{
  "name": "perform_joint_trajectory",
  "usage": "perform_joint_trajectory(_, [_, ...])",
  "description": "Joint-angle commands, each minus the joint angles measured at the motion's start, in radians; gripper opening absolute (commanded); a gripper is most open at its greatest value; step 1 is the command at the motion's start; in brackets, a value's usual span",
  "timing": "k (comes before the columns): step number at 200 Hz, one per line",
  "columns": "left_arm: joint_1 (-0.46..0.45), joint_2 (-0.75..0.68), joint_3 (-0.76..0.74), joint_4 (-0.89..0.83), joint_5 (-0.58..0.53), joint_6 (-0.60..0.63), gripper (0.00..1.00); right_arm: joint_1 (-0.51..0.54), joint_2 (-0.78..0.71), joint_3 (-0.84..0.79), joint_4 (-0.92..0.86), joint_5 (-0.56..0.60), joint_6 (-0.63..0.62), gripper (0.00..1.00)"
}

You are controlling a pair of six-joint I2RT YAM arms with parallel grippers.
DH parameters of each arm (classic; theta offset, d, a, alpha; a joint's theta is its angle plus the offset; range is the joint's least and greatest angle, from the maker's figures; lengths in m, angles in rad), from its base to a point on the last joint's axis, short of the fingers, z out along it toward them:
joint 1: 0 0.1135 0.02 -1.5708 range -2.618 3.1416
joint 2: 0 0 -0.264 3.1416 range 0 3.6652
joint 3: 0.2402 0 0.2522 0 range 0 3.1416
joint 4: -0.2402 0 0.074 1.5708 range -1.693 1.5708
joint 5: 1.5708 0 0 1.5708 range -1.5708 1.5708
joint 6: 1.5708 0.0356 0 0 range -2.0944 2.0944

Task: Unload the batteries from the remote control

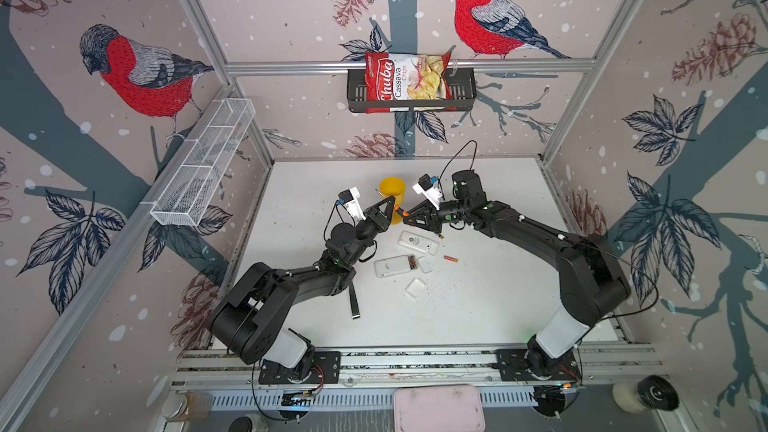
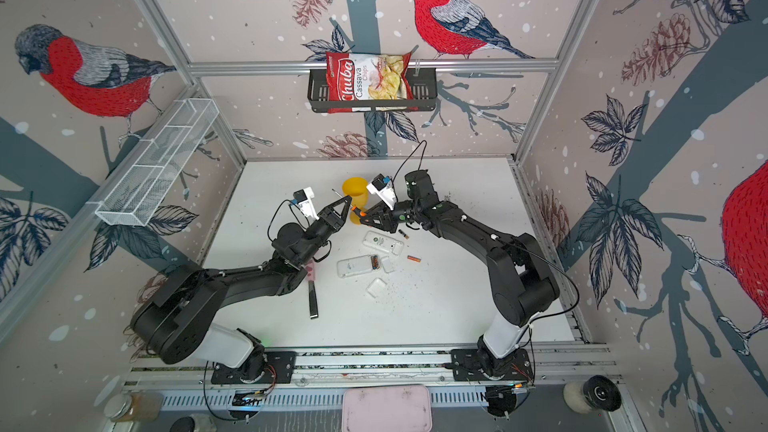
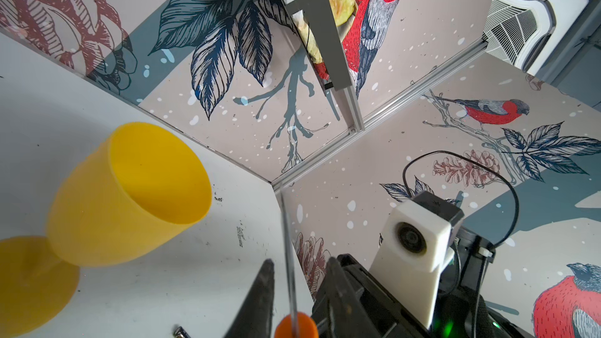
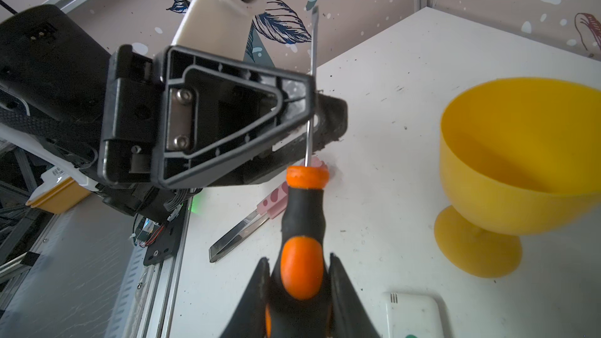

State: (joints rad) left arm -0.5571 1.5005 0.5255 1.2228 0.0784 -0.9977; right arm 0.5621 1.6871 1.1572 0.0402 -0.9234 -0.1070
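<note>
Two white remote controls lie mid-table. One remote control (image 1: 392, 267) (image 2: 353, 266) is open, with batteries (image 1: 411, 261) (image 2: 375, 261) in its bay; the other remote (image 1: 417, 243) (image 4: 413, 315) lies just behind it. An orange battery (image 1: 451, 259) (image 2: 414, 259) and a dark battery (image 2: 403, 234) lie loose to the right. My right gripper (image 1: 409, 214) (image 4: 299, 256) is shut on the orange-and-black screwdriver handle (image 4: 304, 209), held above the table. My left gripper (image 1: 392, 201) (image 3: 300, 261) stands open round the screwdriver's thin shaft (image 3: 287, 238), with a gap on each side.
A yellow goblet (image 1: 392, 191) (image 3: 130, 190) (image 4: 520, 157) stands just behind both grippers. Two white battery covers (image 1: 424, 264) (image 1: 415, 288) lie by the open remote. Metal tweezers (image 1: 354, 303) (image 4: 240, 235) lie under the left arm. A chip bag sits in a wall basket (image 1: 465, 91).
</note>
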Motion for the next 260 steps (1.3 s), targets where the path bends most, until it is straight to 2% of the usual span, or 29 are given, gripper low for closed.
perform_joint_trajectory(1, [0.005,0.017,0.009,0.064,0.027,-0.017,0.18,-0.001,-0.001,-0.003,0.01,0.013,-0.022,0.0])
perform_joint_trajectory(29, [0.004,0.036,-0.013,0.111,0.032,-0.042,0.0,-0.001,-0.009,-0.02,0.028,0.032,-0.013,0.0])
perform_joint_trajectory(45, [0.004,0.041,-0.018,0.127,0.037,-0.053,0.0,-0.002,-0.014,-0.031,0.045,0.042,-0.002,0.0])
perform_joint_trajectory(52, [0.003,0.04,-0.02,0.131,0.038,-0.056,0.0,-0.002,-0.018,-0.036,0.055,0.047,0.004,0.03])
perform_joint_trajectory(73, [0.004,0.035,-0.031,0.147,0.032,-0.074,0.0,-0.004,-0.036,-0.056,0.092,0.065,0.029,0.2])
perform_joint_trajectory(103, [0.004,0.011,-0.037,0.136,0.01,-0.097,0.0,-0.007,-0.09,-0.129,0.223,0.111,0.104,0.65])
perform_joint_trajectory(132, [0.003,-0.02,-0.026,0.109,-0.009,-0.099,0.0,-0.019,-0.152,-0.273,0.489,0.119,0.273,0.82])
perform_joint_trajectory(162, [-0.007,-0.039,-0.025,0.123,-0.032,-0.091,0.0,-0.031,-0.159,-0.41,0.872,0.115,0.583,0.86])
perform_joint_trajectory(190, [-0.015,-0.027,-0.012,0.152,-0.018,-0.097,0.0,-0.02,-0.14,-0.539,1.256,0.21,0.835,0.95])
perform_joint_trajectory(214, [-0.02,-0.011,-0.006,0.189,-0.007,-0.101,0.0,0.0,-0.055,-0.506,1.388,0.182,0.973,0.95])
perform_joint_trajectory(230, [-0.02,0.0,0.001,0.207,0.011,-0.099,0.0,0.002,0.024,-0.49,1.57,0.159,1.113,0.95])
perform_joint_trajectory(251, [-0.02,0.004,0.005,0.227,0.024,-0.087,0.0,-0.002,0.147,-0.437,1.8,0.141,1.323,0.9])
perform_joint_trajectory(260, [-0.018,0.003,0.006,0.225,0.026,-0.079,0.0,-0.001,0.186,-0.411,1.826,0.142,1.384,0.86])
